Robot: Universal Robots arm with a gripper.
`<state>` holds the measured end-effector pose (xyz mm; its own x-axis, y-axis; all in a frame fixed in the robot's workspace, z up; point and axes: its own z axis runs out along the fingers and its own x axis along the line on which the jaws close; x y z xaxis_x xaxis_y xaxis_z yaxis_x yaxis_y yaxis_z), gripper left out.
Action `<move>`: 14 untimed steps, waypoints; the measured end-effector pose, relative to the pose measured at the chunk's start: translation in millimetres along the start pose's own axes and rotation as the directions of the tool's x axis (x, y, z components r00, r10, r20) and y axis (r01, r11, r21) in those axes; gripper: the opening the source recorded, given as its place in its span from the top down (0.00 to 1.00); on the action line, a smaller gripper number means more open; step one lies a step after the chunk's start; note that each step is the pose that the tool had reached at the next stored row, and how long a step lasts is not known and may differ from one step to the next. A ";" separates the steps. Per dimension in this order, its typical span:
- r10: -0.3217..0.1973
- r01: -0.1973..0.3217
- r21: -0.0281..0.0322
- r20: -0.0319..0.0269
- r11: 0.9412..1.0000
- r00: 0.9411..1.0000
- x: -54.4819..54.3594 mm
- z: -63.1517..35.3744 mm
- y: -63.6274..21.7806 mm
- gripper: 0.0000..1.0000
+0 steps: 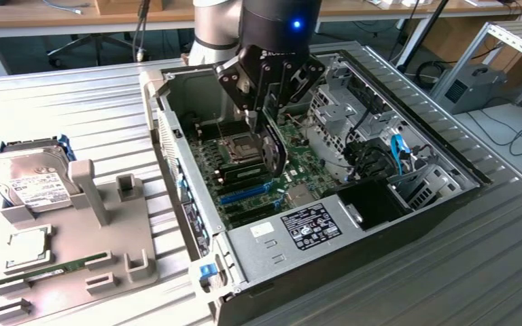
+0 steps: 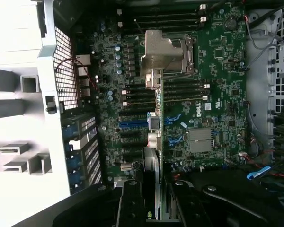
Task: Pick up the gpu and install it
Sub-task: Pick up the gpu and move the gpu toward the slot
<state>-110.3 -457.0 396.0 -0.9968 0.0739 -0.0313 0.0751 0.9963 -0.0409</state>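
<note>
The gpu (image 1: 274,153) hangs edge-down inside the open computer case (image 1: 424,146), a thin dark card with my gripper (image 1: 266,121) shut on its upper edge. It hovers above the green motherboard (image 1: 293,173), over the blue expansion slots (image 1: 242,194) beside the CPU socket (image 1: 240,144). In the wrist view the gpu (image 2: 153,135) appears edge-on as a narrow strip running from between my black fingers (image 2: 131,201) across the motherboard (image 2: 213,71), crossing a blue slot (image 2: 132,124). I cannot tell whether the card touches a slot.
A grey fixture tray (image 1: 107,238) at the exterior view's left carries a hard drive (image 1: 27,182), a CPU (image 1: 25,246) and a green memory stick (image 1: 57,269). Inside the case are the power supply (image 1: 311,225), drive cages (image 1: 338,109) and blue cables (image 1: 397,148). Case walls (image 1: 177,170) close in.
</note>
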 end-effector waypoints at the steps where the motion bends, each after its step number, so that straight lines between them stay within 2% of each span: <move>1: 0.000 0.000 0.000 0.000 1.000 1.000 -0.8 0.2 0.1 0.74; 14: 0.000 0.000 0.004 0.000 1.000 1.000 -11.9 3.1 1.3 0.74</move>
<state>-98.3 -456.7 393.2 -0.9968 0.0737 -0.0316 0.0751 0.9962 -0.0447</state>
